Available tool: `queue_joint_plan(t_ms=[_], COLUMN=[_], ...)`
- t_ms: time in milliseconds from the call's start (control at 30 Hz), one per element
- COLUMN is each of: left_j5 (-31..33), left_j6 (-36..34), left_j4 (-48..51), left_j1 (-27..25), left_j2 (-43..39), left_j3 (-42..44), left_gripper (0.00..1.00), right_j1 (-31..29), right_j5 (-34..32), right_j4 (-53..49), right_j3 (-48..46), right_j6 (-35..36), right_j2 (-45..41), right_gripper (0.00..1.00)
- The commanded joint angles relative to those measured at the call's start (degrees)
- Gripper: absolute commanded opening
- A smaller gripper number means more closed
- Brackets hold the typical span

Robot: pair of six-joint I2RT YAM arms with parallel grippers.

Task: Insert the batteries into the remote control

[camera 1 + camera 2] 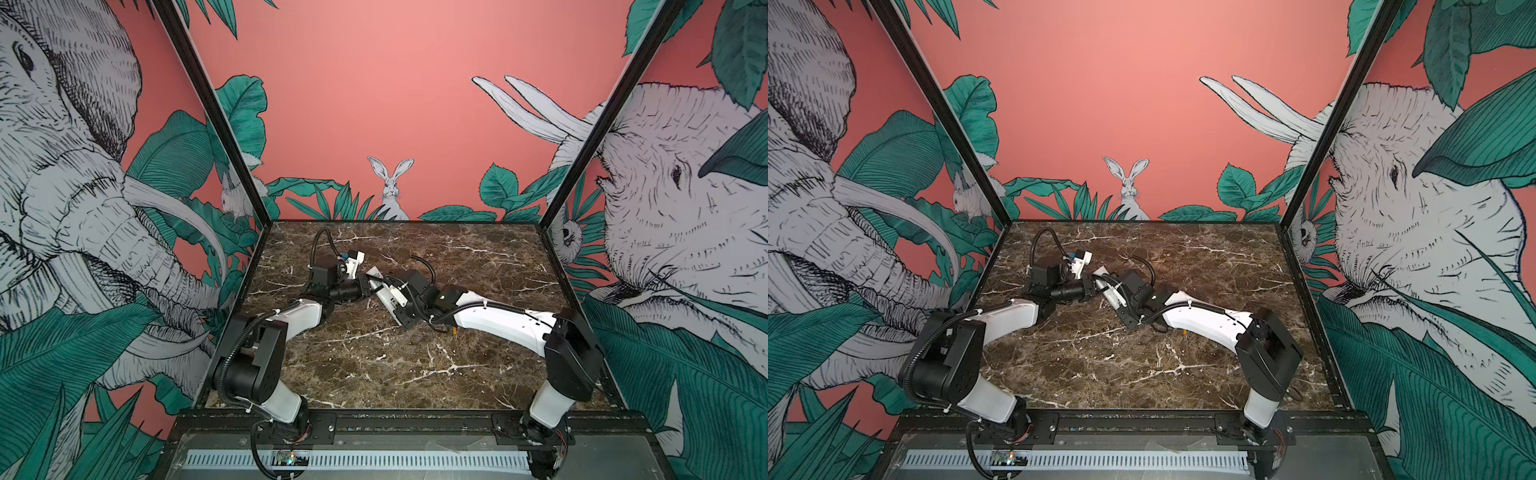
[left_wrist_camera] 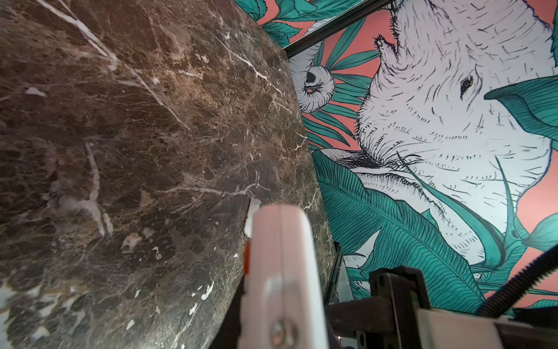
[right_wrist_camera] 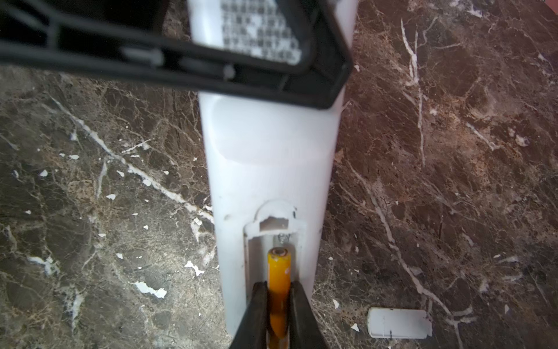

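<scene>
**Remote control (image 3: 265, 145) back-up, battery (image 3: 279, 267) at open bay (image 3: 256, 260)**

L gripper (image 1: 369, 282) clamped across remote's label end, over marble table (image 3: 90, 181). R gripper (image 3: 279, 285) pinches orange battery, tip inside bay. Loose white cover (image 3: 400, 322) on table beside remote.

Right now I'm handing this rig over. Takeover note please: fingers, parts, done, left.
Left gripper: shut on the remote control, back side up.
Right gripper: fingers shut on the first battery, its tip inside the open compartment.
Second battery: on the table, under the right arm.
Cover: off, lying on the table beside the remote.
Done: cover removed, first battery partly in.
Left: seat it, release, load the second battery, probably refit the cover.
</scene>
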State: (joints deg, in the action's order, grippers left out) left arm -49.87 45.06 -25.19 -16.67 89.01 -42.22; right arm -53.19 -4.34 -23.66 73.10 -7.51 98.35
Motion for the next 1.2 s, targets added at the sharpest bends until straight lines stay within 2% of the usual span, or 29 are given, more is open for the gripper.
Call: queue_joint_plan(t_ms=[0, 367, 667, 900, 1167], left_j5=[-0.8, -1.1, -1.5, -3.7, -5.2], left_j6=[1.0, 3.2, 4.3, 9.4, 9.1], left_j4=[-2.5, -5.3, -6.5, -13.0, -11.3], left_j1=[0.5, 1.2, 1.5, 1.9, 1.9], left_j2=[-0.9, 0.1, 0.8, 2.5, 1.0], left_j3=[-0.6, 0.2, 0.4, 1.3, 0.6], left_gripper=[0.16, 0.16, 0.16, 0.16, 0.16], right_j1=[0.0, -0.2, -0.2, -0.1, 0.2], right_j5=[-1.2, -0.2, 0.1, -0.4, -1.5], right_j4=[-0.7, 0.1, -0.1, 0.2, 2.7], right_j3=[1.1, 0.2, 0.0, 0.0, -0.2], right_j6=[0.1, 1.1, 1.2, 2.0, 5.5], right_j2=[-0.1, -1.0, -1.0, -0.4, 0.8], right_gripper=[0.16, 0.19, 0.14, 0.11, 0.09])
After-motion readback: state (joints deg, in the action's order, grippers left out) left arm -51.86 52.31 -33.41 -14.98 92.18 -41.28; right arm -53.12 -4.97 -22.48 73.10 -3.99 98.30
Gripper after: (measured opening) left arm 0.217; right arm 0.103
